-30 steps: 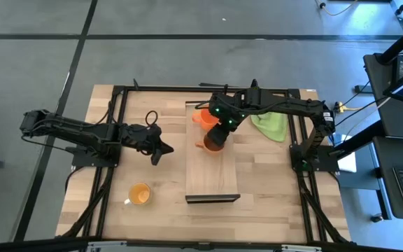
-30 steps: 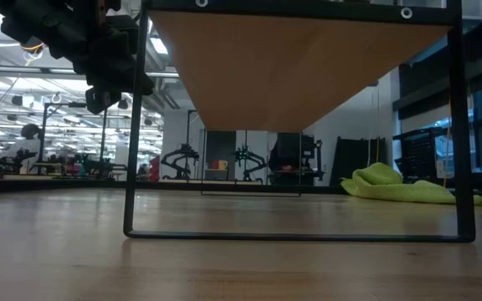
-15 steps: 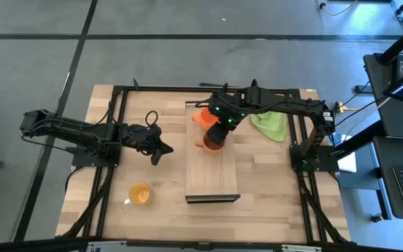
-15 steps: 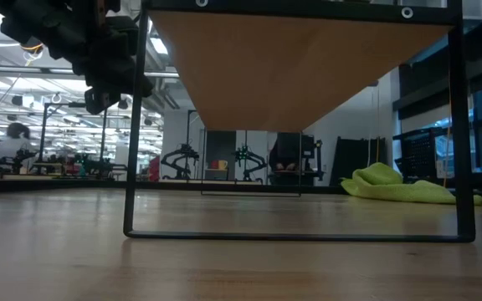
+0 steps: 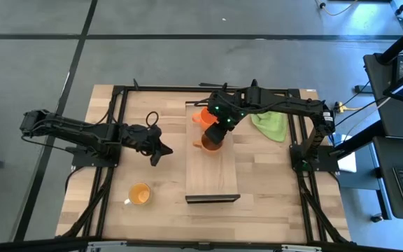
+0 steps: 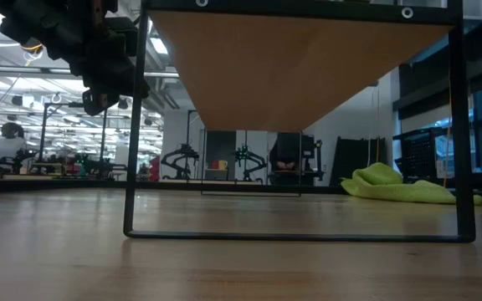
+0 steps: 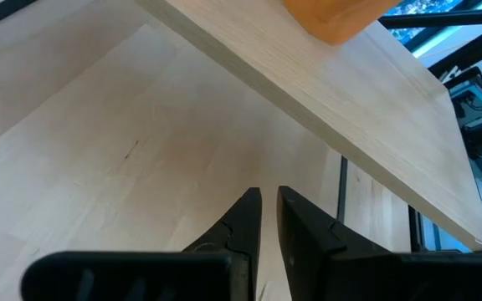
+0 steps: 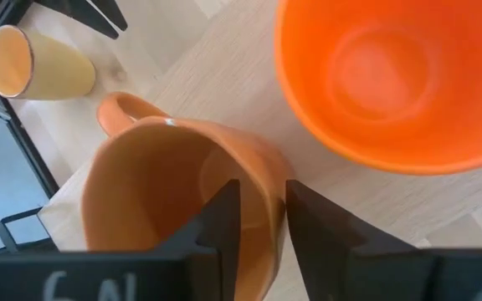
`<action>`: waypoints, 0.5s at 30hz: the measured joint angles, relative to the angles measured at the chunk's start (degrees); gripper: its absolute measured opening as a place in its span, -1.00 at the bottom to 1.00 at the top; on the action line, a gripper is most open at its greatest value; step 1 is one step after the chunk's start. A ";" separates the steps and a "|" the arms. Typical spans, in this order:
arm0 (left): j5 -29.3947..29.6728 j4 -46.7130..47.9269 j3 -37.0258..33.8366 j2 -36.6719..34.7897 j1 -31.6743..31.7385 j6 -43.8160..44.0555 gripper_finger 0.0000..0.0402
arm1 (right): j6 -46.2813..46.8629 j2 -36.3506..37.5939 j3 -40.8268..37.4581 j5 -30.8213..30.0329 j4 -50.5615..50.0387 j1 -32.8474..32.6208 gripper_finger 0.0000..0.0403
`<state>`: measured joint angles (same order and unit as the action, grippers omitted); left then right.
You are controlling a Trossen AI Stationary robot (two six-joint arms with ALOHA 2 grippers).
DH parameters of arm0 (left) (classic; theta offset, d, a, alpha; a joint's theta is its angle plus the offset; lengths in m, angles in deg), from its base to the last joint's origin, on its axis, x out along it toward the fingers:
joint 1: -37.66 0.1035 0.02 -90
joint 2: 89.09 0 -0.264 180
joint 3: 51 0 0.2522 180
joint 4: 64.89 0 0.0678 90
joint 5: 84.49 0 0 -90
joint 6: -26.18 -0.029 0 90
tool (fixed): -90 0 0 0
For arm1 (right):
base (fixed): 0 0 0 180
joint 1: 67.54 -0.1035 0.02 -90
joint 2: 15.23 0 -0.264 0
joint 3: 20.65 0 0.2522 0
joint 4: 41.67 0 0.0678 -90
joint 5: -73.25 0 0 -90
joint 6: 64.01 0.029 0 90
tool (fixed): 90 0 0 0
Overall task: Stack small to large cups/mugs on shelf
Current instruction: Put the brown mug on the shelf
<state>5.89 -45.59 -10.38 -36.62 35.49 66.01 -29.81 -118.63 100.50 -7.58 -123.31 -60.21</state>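
The yellow-orange mug with a pale handle (image 5: 139, 194) stands alone on the wooden tabletop (image 5: 271, 189), near its front left corner. Beside the long pale light-wood shelf board (image 5: 212, 175), the left gripper (image 5: 161, 150) hovers with its 2 fingers nearly together, holding nothing. On the shelf, the right gripper (image 5: 219, 130) has the wall of the duller brown-orange mug (image 5: 209, 142) between its part-open fingers, not gripped, 1 inside and 1 outside. The bright orange mug (image 5: 202, 117) sits just behind it. A crumpled green cloth (image 5: 269, 124) lies farther right.
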 joint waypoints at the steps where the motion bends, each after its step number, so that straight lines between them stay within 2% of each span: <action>1: -0.03 0.00 0.00 0.02 0.00 0.00 -0.83 | -0.03 0.00 0.00 0.02 0.00 0.00 -0.50; 8: -0.08 0.00 0.00 0.02 0.00 -1.04 -0.83 | -0.63 0.04 3.13 -1.41 0.05 0.00 -0.49; 15: -0.09 0.00 0.00 0.01 0.01 -1.08 -0.83 | -1.47 0.07 8.43 -5.86 -6.39 -0.02 -0.50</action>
<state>5.80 -45.59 -10.38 -36.61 35.50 64.92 -31.28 -118.56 108.93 -13.44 -129.69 -60.23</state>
